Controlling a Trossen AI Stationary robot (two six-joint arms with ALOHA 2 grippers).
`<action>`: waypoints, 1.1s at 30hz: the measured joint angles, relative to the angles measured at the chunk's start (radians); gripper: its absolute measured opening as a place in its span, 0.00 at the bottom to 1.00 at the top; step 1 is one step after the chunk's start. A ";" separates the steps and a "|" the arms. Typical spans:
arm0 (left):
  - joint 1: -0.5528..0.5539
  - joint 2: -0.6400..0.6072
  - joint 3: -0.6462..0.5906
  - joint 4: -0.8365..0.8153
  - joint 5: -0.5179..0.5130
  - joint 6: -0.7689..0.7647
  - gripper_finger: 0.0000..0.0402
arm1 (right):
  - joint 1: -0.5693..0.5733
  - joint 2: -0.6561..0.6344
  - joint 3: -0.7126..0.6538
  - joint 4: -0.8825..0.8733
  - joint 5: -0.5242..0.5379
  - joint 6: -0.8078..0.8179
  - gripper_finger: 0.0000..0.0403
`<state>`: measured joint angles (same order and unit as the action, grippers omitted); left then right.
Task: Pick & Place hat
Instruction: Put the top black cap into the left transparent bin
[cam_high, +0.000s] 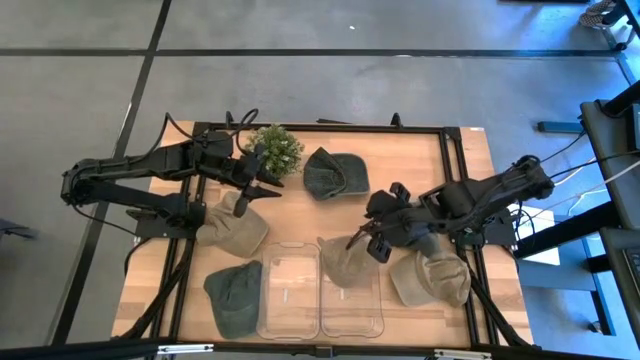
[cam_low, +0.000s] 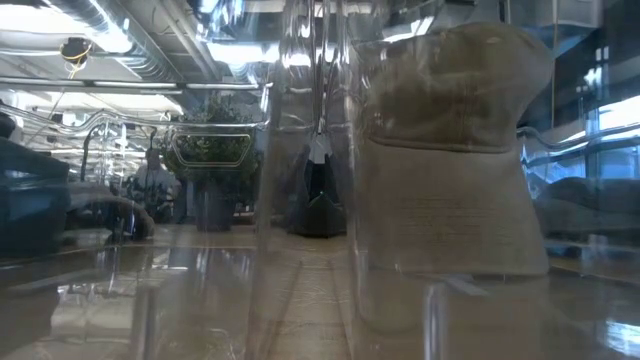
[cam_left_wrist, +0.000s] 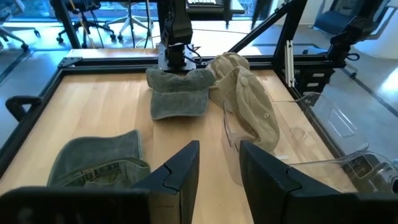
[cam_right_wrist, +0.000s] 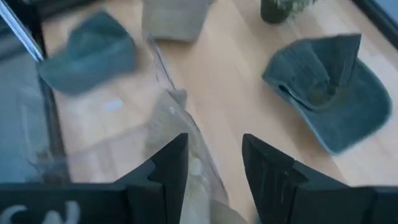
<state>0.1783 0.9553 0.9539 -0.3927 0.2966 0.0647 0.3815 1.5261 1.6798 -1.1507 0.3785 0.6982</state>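
Observation:
A tan hat (cam_high: 345, 262) lies at the far end of a clear bin (cam_high: 290, 295); it also shows in the low view (cam_low: 450, 150) and in the left wrist view (cam_left_wrist: 245, 102). My right gripper (cam_high: 362, 240) is open high above it, with tan cloth (cam_right_wrist: 171, 121) below its fingers (cam_right_wrist: 214, 140); they do not touch. My left gripper (cam_high: 250, 190) is open and empty over the table's far left, beside a small plant (cam_high: 274, 148), and also shows in its wrist view (cam_left_wrist: 217, 146). A green hat (cam_high: 335, 172) lies at the far middle.
A second clear bin (cam_high: 352, 305) stands beside the first at the near edge. A tan hat (cam_high: 235, 228) and a green hat (cam_high: 233, 295) lie on the left, and a tan hat (cam_high: 432, 278) on the right. A black frame (cam_high: 330, 127) rims the table.

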 joint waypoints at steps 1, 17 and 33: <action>0.000 0.003 0.000 -0.001 0.000 -0.001 0.28 | -0.017 0.000 0.000 -0.028 -0.014 -0.024 0.38; 0.000 0.114 0.001 0.025 -0.101 -0.025 0.27 | -0.449 -0.004 -0.001 -0.119 -0.279 -0.741 0.38; 0.001 0.161 0.001 0.122 -0.281 -0.034 0.27 | -0.712 -0.009 -0.552 0.600 -0.665 -1.049 0.38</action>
<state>0.1795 1.1161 0.9545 -0.2706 0.0157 0.0307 -0.3303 1.5173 1.1278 -0.5507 -0.2863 -0.3507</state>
